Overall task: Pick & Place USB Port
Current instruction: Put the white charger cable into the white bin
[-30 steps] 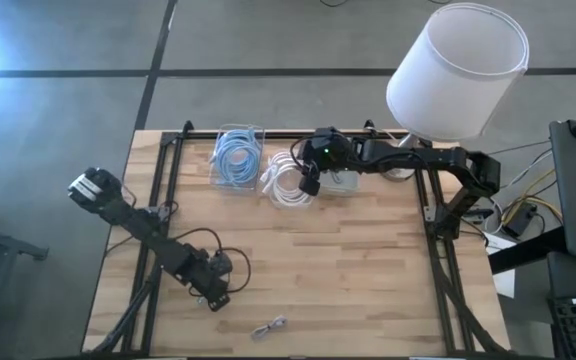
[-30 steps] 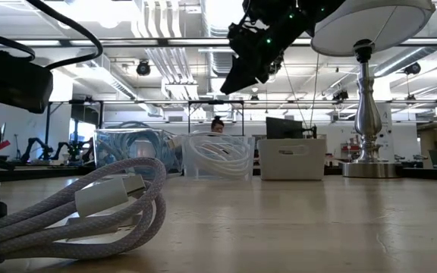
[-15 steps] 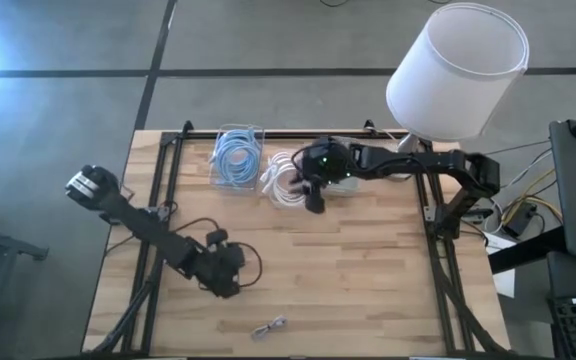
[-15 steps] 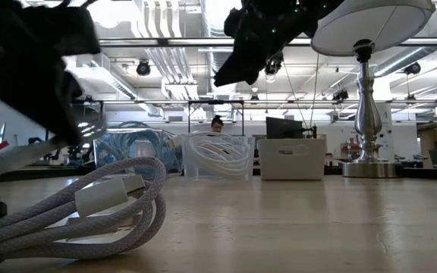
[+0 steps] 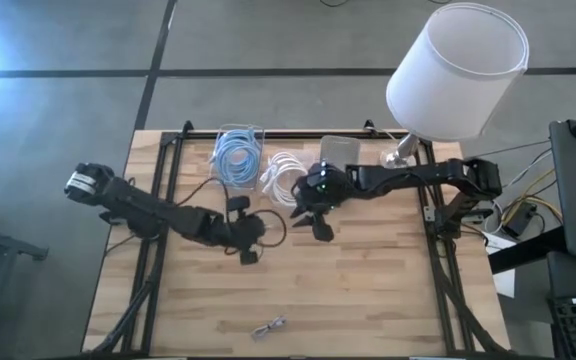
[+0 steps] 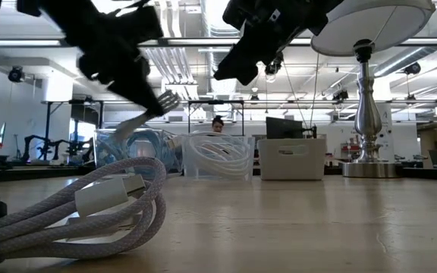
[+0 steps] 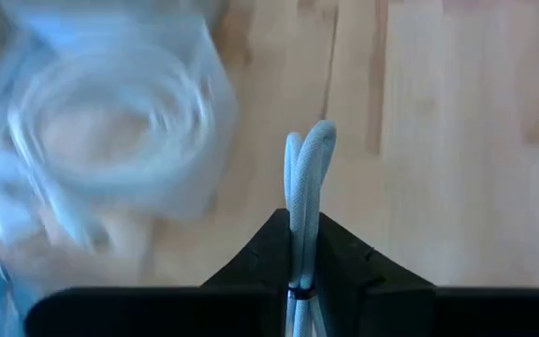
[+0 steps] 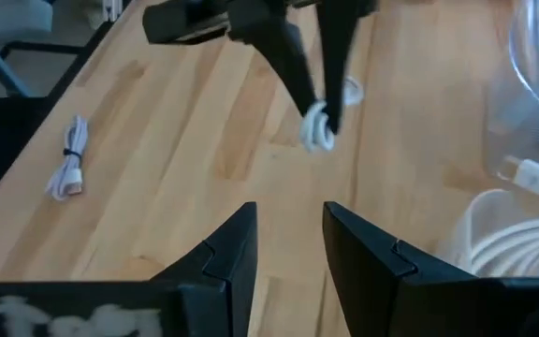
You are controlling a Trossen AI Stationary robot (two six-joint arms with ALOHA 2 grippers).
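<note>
The left gripper (image 5: 251,250) is clenched on a bundled white cable (image 7: 305,178), carried above the wooden surface (image 5: 368,280) near its middle; the folded loop of the cable sticks out past the fingertips. Nearest the front edge of the surface lies a second small bundled cable (image 5: 269,326), well apart from both arms. Just beyond the left gripper, the right gripper (image 5: 320,226) hangs over the surface with its fingers parted and nothing between them. Farther back stand three bins: one with blue cables (image 5: 238,156), one with white cables (image 5: 286,177), and an empty-looking one (image 5: 340,152). A lamp (image 5: 455,70) stands at the far right corner.
</note>
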